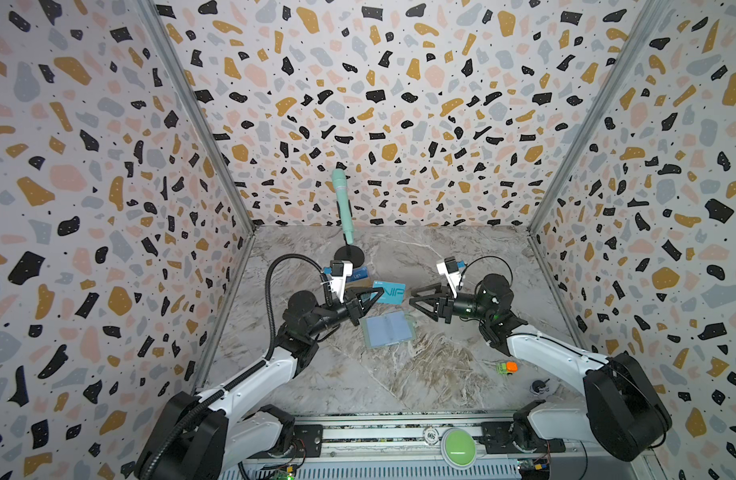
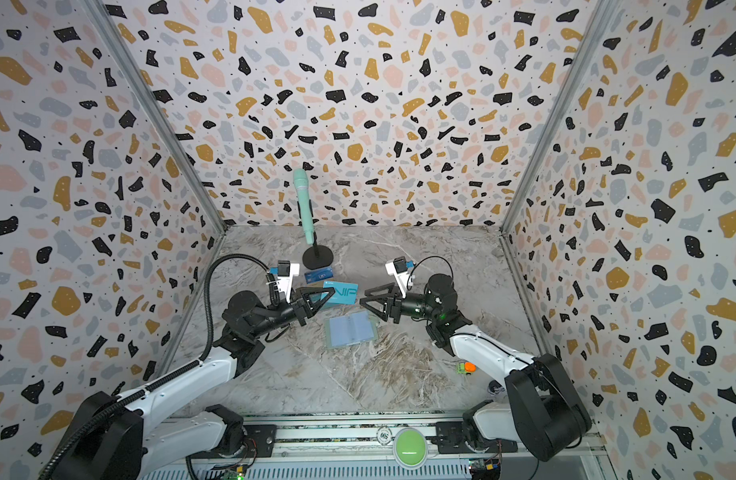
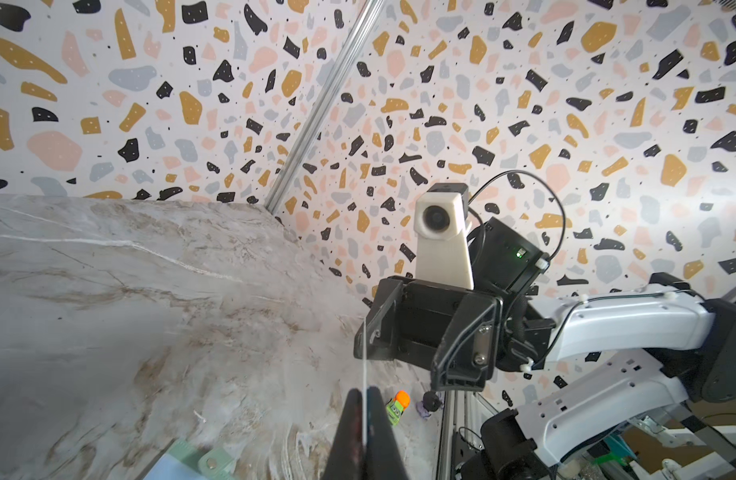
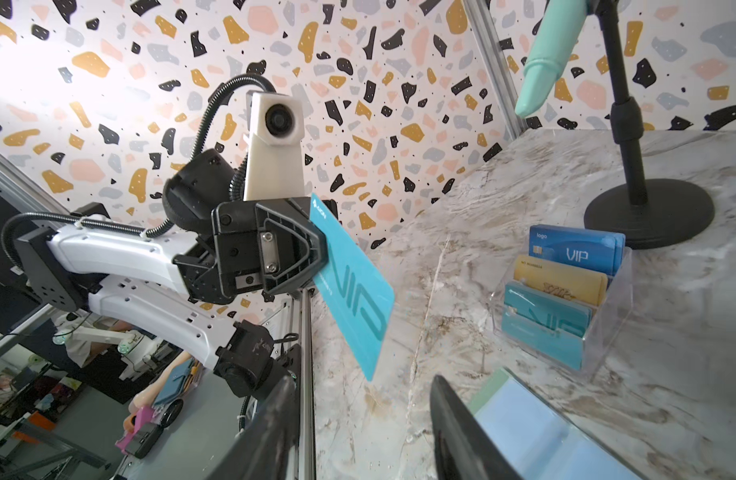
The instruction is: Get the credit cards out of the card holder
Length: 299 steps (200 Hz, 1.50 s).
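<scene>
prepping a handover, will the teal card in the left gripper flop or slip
Probably stiff: the teal card juts straight from the left gripper, pinched at one end, with no sag. Its smooth face may slip. Thin, so likely light.

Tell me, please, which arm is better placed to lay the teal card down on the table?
Left. The left fingers are shut on the teal card, held above the table. The right fingers are open and empty, near the open wallet, so they would first need a handover.
</scene>
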Tool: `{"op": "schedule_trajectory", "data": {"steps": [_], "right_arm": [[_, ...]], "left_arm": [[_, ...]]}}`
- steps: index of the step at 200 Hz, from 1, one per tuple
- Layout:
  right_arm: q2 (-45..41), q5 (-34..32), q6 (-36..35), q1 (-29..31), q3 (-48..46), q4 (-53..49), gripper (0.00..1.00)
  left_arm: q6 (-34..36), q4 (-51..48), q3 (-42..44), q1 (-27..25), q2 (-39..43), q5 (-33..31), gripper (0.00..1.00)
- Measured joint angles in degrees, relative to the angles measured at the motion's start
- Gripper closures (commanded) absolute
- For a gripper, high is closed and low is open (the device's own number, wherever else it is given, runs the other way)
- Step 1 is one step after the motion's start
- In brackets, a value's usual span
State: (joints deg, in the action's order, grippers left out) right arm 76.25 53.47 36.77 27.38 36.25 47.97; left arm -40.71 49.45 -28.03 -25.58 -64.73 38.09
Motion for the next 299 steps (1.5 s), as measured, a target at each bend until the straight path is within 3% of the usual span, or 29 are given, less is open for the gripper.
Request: {"op": "schedule_trajectory", "data": {"steps": [56, 137, 272, 299], "right_arm": [[5.5, 0.5, 8.9, 1.0, 0.0, 13.0, 0.59], [8.9, 1.6, 10.9, 4.8, 1.7, 18.5, 0.74], [10.4, 2.6, 13.3, 5.3, 3.3, 22.5, 0.97], [10.4, 3.0, 13.3, 5.4, 3.3, 22.7, 1.00]], "left_arm": [[-5.5, 8.9, 2.5, 0.0, -0.3, -1.3, 1.00], [-8.4, 13.2, 3.2, 0.0, -1.4, -1.8, 1.00], [-8.9, 14.6, 4.5, 0.0, 0.8, -2.6, 1.00], [-6.9, 12.2, 4.5, 0.0, 2.3, -2.6, 0.80]]}}
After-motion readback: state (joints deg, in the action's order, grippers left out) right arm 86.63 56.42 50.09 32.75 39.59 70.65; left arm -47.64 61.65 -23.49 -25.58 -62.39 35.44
